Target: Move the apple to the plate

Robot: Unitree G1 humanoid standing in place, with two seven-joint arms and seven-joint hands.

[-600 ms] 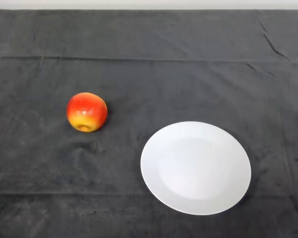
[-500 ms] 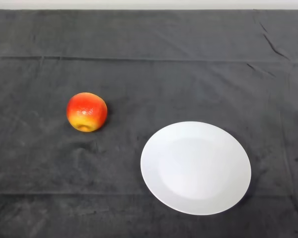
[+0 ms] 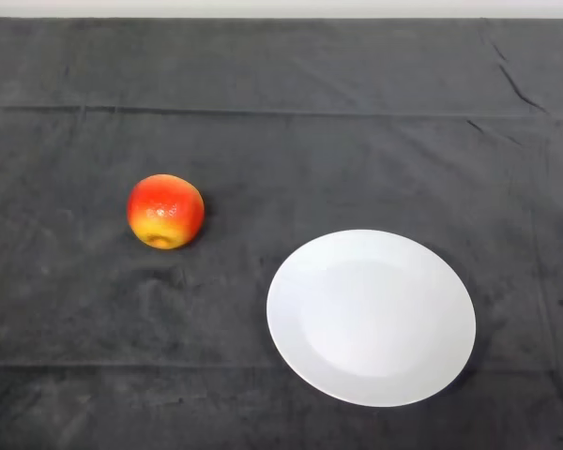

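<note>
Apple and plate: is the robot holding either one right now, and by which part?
Nothing is held. The apple sits alone on the cloth, apart from the plate, which has nothing on it. Only a small dark bit of the right gripper shows, at the right edge.

I'm looking down on the table point(image 3: 357, 75), covered edge to edge by a dark grey cloth point(image 3: 75, 309) with a few creases and fold lines running across it. Two things sit directly on that cloth. On my left there's the apple point(image 3: 165, 212), red on top, yellow lower down, resting on its own. Toward the right and nearer to me lies the white plate point(image 3: 371, 317), flat on the cloth. The two are well apart, nothing touching.
</note>
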